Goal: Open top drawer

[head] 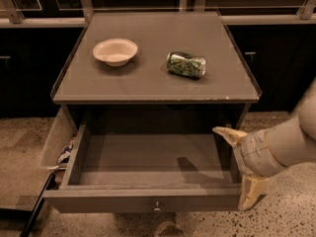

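The top drawer [148, 200] stands pulled far out of the grey cabinet. Its grey box interior is bare, and its flat front with a small round metal knob [157, 206] faces me at the bottom. My gripper [240, 167] is at the drawer's right side, level with its right wall. Its two pale fingers are spread wide, one fingertip [223, 132] up near the wall's rim, the other low beside the front's right corner. They hold nothing.
On the cabinet top [148, 85] lie a shallow cream bowl [115, 51] at left and a crushed green can [185, 64] on its side at right. A clear bin [58, 141] hangs at the cabinet's left side. Dark cabinets stand behind. The floor is speckled.
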{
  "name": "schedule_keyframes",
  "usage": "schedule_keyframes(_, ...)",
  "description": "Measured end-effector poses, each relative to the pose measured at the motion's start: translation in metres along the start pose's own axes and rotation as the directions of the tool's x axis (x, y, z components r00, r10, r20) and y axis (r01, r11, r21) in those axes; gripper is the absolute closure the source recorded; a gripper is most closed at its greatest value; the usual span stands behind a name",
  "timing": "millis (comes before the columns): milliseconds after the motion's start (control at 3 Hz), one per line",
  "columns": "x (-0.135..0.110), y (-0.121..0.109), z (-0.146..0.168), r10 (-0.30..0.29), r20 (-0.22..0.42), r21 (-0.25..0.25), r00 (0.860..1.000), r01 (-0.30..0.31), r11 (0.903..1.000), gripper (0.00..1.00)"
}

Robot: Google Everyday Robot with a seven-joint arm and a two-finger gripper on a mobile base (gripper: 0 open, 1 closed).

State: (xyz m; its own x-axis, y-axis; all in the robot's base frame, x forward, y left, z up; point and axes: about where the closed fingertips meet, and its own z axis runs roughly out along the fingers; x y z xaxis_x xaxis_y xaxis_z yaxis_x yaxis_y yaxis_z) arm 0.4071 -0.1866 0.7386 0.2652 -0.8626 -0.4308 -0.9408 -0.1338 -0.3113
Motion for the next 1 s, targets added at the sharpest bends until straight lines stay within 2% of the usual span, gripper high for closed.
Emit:
schedule_keyframes(333, -0.02, -0.037, -0.036, -0.04, -0.04, 0.035, 0.998, 0.041, 0.9985, 0.0)
schedule_keyframes(667, -0.034, -0.07, -0.064, -0.063, -0.052, 0.065, 0.997, 0.067, 0.9956, 0.0)
schedule_keyframes(1000, -0.037, -0.076, -0.068, -0.069, -0.052, 0.076, 0.996, 0.073, 0.9944, 0.0)
